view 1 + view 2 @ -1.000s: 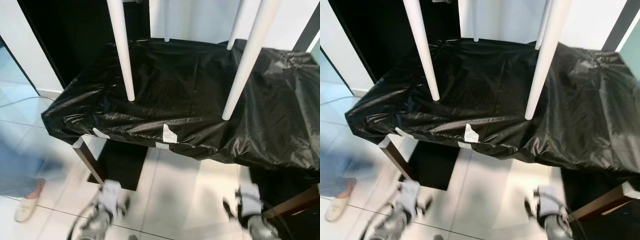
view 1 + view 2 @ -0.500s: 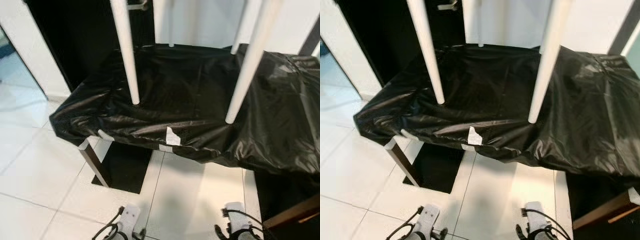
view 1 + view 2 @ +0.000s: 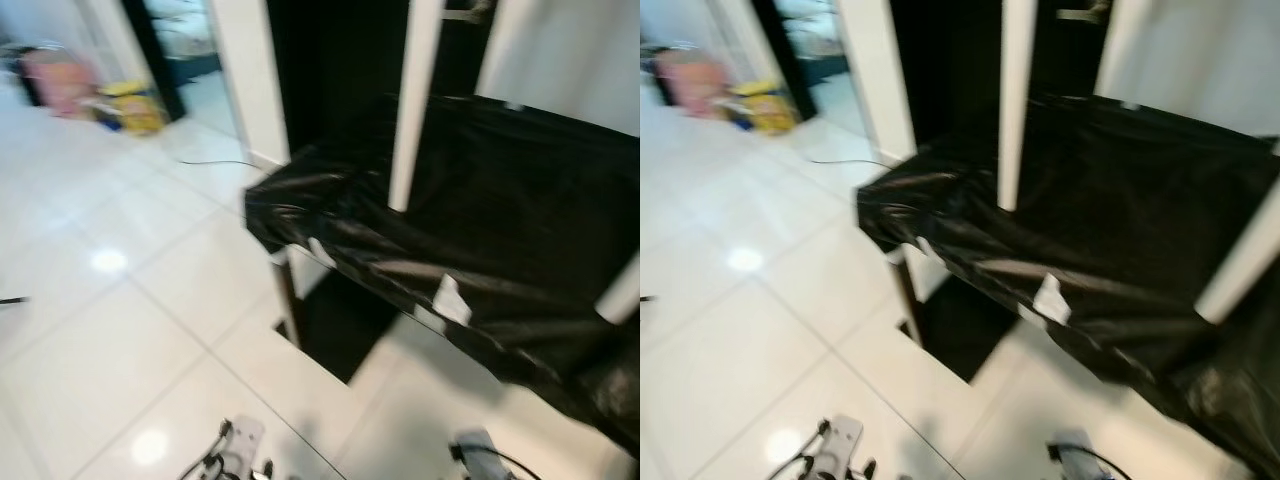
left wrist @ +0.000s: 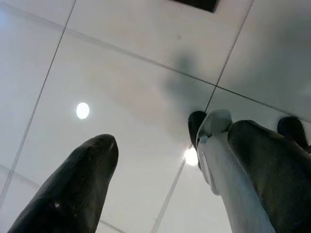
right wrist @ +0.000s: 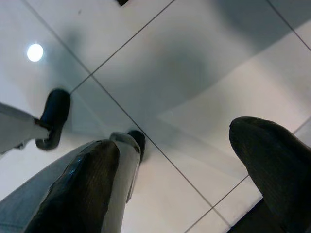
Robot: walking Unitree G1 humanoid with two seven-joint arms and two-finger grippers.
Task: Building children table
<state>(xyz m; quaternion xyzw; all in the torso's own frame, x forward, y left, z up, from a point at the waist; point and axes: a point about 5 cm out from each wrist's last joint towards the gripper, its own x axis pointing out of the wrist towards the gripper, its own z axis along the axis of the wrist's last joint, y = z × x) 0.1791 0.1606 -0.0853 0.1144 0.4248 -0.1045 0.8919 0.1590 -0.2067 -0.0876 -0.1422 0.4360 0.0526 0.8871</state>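
Head views: blurred, tilted frames take in a white tiled floor [image 3: 110,330] at left and a counter [image 3: 520,250] draped in black plastic at right of frame.
Children table: its white legs stand on the counter, one leg [image 3: 412,110] upright at upper centre, another leg [image 3: 1240,262] cut off at the right edge; the top is out of frame above, so how complete it is cannot be told.
Tape: pale strips [image 3: 451,300] hold the plastic along the counter's near edge.
Background: yellow and pink items [image 3: 130,105], too blurred to name, sit in the upper left by a doorway.
Step in hand: judging by the blur and the slant of the scene, the robot is walking or turning near the counter, not handling any part.
Next move: probably turning further left, away from the counter toward the open floor.
Left end effector [image 4: 160,184]: hanging low over the tiles, fingers spread wide, holding nothing and touching nothing.
Right end effector [image 5: 184,179]: likewise low over the floor, fingers well apart, empty.
Lower edge of head views: the robot's own grippers [image 3: 245,440] show above the tiles.
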